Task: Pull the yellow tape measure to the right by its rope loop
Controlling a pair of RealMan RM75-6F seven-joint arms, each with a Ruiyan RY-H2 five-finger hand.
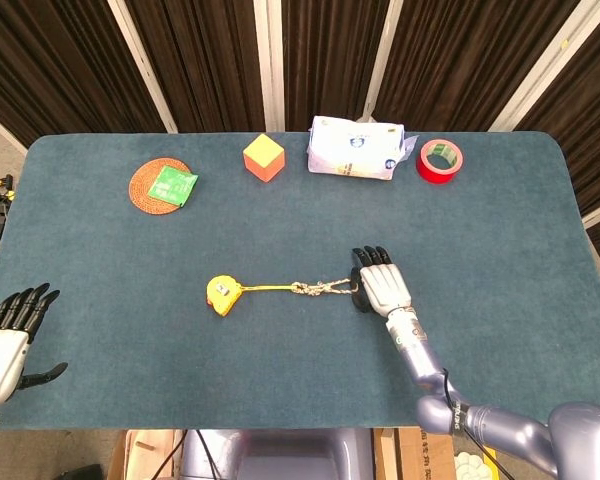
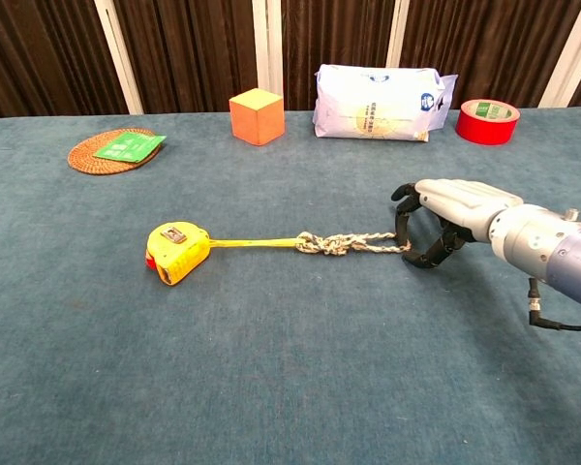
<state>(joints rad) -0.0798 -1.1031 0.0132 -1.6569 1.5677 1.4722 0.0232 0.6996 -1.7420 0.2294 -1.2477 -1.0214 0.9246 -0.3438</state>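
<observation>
chest view: right hand hooks rope loop (left hand open, head-only).

Matt carpet-like table; braided rope loop; glossy tape measure.

Tape measure lies left of table centre; its rope loop runs right to the right hand, fingers apparently hooked through the loop end. Back row, left to right: mat with packet on it, cube, bag, tape roll. Left hand at near left edge.
</observation>
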